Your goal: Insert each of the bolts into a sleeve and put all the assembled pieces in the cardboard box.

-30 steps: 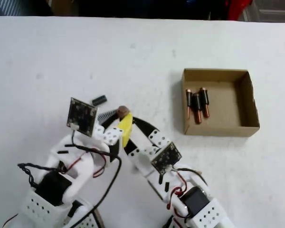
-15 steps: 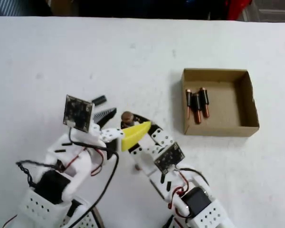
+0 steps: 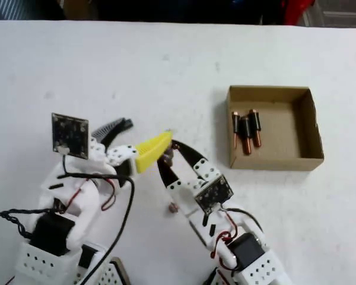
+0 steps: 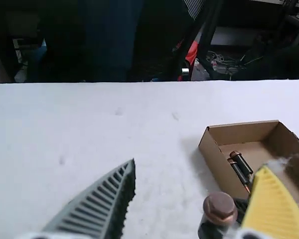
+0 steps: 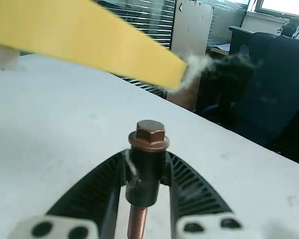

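Right wrist view: the right end effector point(image 5: 146, 163) pinches a sleeved bolt point(image 5: 148, 137); the left end effector point(image 3: 146, 132) gapes wide, empty, left of the cardboard box point(image 3: 276, 161).

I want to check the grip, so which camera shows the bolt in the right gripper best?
The right wrist view: the bolt, head and shank, sits clamped in the right gripper. The left wrist view shows its head, the high view a glimpse.
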Robot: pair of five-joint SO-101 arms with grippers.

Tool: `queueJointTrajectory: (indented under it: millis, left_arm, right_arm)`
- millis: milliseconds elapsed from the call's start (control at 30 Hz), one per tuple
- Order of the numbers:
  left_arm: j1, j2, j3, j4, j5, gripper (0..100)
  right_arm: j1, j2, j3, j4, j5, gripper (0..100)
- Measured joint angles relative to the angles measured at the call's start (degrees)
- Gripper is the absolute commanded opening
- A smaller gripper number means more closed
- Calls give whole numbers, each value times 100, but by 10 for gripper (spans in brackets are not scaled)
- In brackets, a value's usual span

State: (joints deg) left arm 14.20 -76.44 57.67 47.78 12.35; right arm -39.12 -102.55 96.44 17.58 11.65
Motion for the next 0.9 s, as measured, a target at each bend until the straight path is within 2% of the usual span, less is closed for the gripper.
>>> queueJointTrajectory:
  millis: [167, 233, 367, 400, 500, 800, 900]
  left_arm:
    - [-246, 0, -35, 9, 0, 352]
    - [-237, 0, 9, 9, 0, 274]
    - [-141, -9, 44, 9, 0, 33]
    - [-114, 0, 44, 9, 0, 11]
    - [-105, 0, 44, 0, -123, 75]
    - [-105, 0, 44, -9, -308, 94]
    - [-105, 0, 44, -9, -308, 181]
  right_arm:
    - [0, 0, 0, 97, 0, 17]
    - [0, 0, 0, 167, 0, 17]
    - [0, 0, 0, 176, 0, 17]
    - [0, 0, 0, 176, 0, 17]
    - [0, 0, 0, 176, 0, 17]
    - [0, 0, 0, 176, 0, 17]
    - [0, 0, 0, 176, 0, 17]
